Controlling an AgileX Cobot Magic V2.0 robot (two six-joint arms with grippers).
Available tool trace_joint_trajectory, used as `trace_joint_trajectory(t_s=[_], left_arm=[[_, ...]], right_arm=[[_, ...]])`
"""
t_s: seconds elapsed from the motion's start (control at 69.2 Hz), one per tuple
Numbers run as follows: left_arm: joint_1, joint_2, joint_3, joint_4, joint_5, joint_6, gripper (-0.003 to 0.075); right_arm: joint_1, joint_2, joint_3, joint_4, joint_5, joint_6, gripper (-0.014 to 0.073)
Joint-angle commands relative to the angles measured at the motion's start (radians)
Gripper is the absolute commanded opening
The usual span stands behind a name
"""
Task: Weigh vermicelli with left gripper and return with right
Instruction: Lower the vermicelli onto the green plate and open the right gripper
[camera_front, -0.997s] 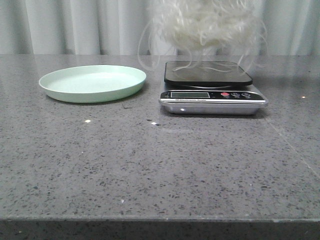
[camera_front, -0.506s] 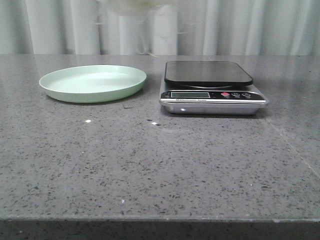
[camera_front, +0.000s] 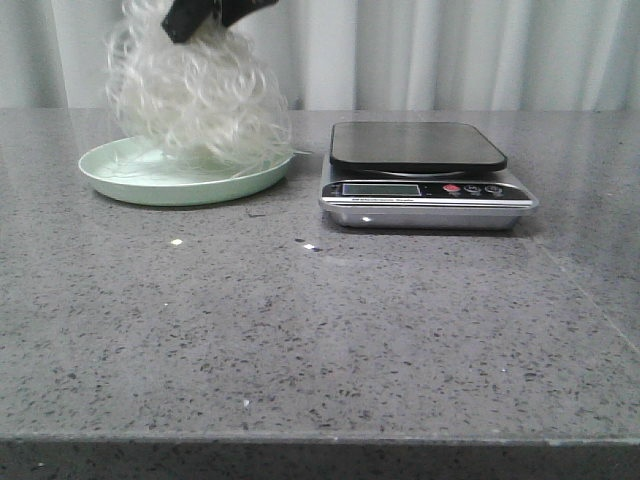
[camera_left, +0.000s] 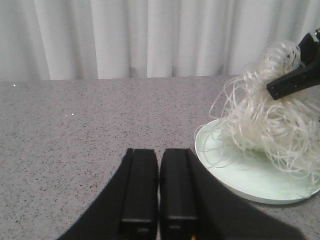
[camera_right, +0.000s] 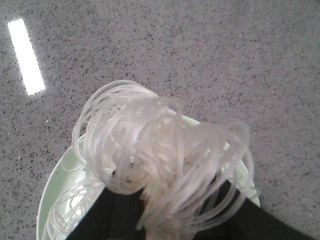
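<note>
The vermicelli (camera_front: 195, 100), a fluffy white tangle, hangs from my right gripper (camera_front: 200, 15) over the pale green plate (camera_front: 120, 185), and its lowest strands reach the plate. In the right wrist view the right gripper (camera_right: 165, 200) is shut on the vermicelli (camera_right: 160, 160) above the plate (camera_right: 57, 180), with the strands hiding its tips. My left gripper (camera_left: 159, 150) is shut and empty, low over the table beside the plate (camera_left: 250, 180). Its view also shows the vermicelli (camera_left: 265, 125) and the right gripper (camera_left: 295, 80). The left gripper is out of the front view.
A digital kitchen scale (camera_front: 417, 147) with a bare black platform stands right of the plate, its display (camera_front: 380, 189) facing front. Grey speckled table with a few small crumbs (camera_front: 175, 242). White curtain behind.
The vermicelli was above the scale one second ago, then rose and moved left, and now hangs low over the green plate in the right gripper. The scale platform is bare.
</note>
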Motion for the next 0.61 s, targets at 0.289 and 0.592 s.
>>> trace_joint_trajectory(t_s=[0.289,0.592], left_arm=[[-0.008,-0.002,-0.027,-0.019,-0.066,-0.006,0.0136],[-0.008,-0.002,-0.027,-0.019,-0.066,-0.006,0.0136]], right_arm=[[-0.004,-0.029,-0.034,0.028,-0.038,0.001,0.0150],[-0.004,-0.029,-0.034,0.028,-0.038,0.001,0.0411]])
